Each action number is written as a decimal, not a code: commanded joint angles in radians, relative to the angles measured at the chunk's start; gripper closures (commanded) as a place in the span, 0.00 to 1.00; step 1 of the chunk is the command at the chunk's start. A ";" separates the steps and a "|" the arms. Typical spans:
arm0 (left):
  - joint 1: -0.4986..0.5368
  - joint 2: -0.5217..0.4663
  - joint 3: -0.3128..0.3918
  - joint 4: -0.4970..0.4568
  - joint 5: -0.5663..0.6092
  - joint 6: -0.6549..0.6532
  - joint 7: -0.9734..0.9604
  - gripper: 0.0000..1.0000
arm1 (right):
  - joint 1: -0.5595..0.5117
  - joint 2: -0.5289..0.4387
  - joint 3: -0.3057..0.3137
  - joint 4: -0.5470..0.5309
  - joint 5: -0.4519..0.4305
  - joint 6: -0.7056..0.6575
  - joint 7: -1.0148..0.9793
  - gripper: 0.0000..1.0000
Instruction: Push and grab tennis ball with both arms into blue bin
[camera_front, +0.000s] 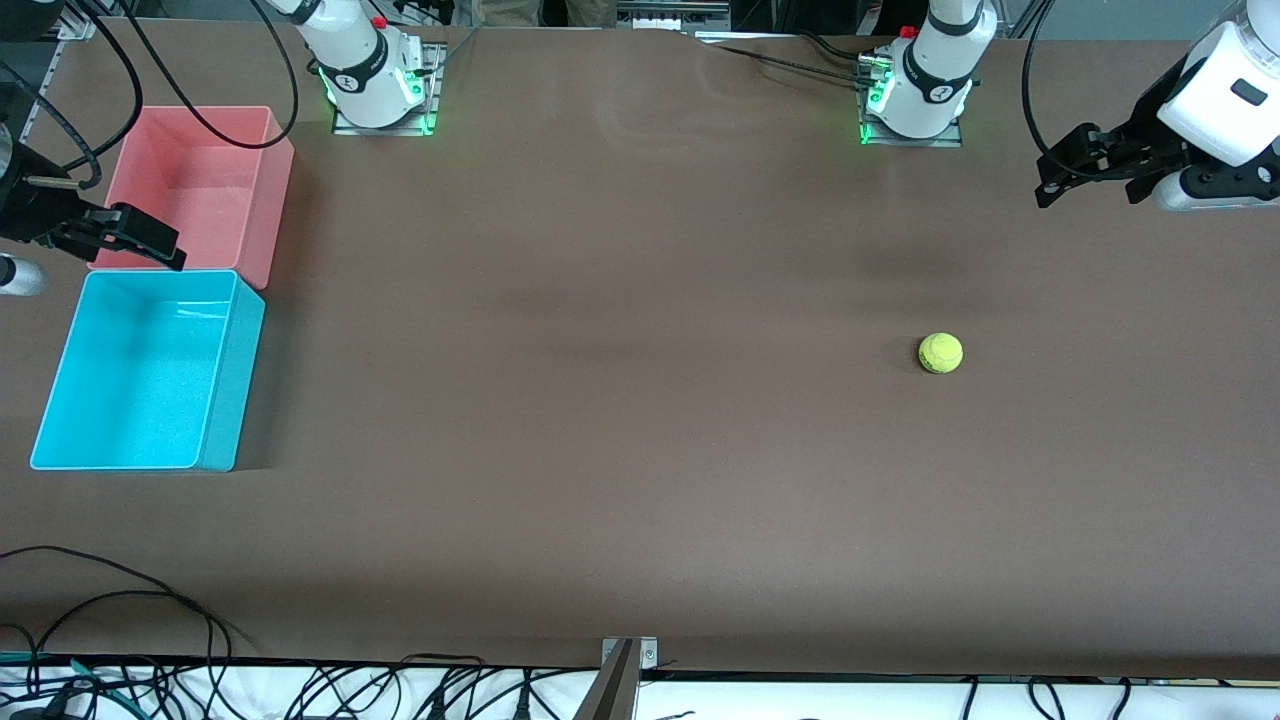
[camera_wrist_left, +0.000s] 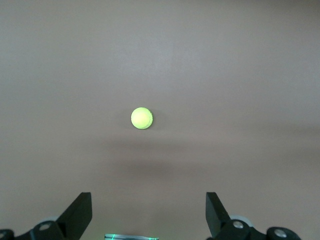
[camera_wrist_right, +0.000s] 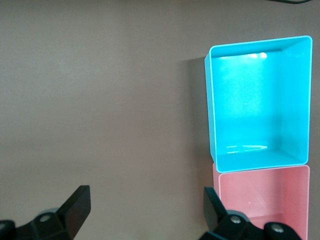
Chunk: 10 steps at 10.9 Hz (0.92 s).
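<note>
The front view looks down steeply from a high camera across the bench (camera_front: 640, 450), facing both arm bases along its top edge, and takes in nearly the whole surface.

The left wrist view looks down on bare bench from well above, its own pincer (camera_wrist_left: 148, 220) framing the lower edge with fingers spread wide. It shares the tennis ball (camera_wrist_left: 142, 118) with the front view (camera_front: 940, 353).

The right wrist view likewise looks down from a height, past its own spread pincer (camera_wrist_right: 146, 215). It shares the blue bin (camera_wrist_right: 300, 100) and pink bin (camera_wrist_right: 260, 175) with the front view.
</note>
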<state>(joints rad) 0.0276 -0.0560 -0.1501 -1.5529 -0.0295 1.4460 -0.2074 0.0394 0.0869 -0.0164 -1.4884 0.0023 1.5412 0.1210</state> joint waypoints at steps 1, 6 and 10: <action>0.006 0.016 -0.008 0.036 0.023 -0.025 -0.006 0.00 | -0.004 0.001 0.001 0.019 0.018 -0.007 0.012 0.00; 0.008 0.018 -0.008 0.034 0.023 -0.026 -0.006 0.00 | -0.006 0.002 0.001 0.019 0.015 -0.007 0.011 0.00; 0.003 0.018 -0.008 0.036 0.023 -0.025 -0.006 0.00 | -0.004 0.001 0.004 0.019 0.016 -0.007 0.012 0.00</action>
<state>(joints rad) 0.0334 -0.0550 -0.1516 -1.5528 -0.0295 1.4426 -0.2087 0.0392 0.0868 -0.0174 -1.4884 0.0028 1.5413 0.1214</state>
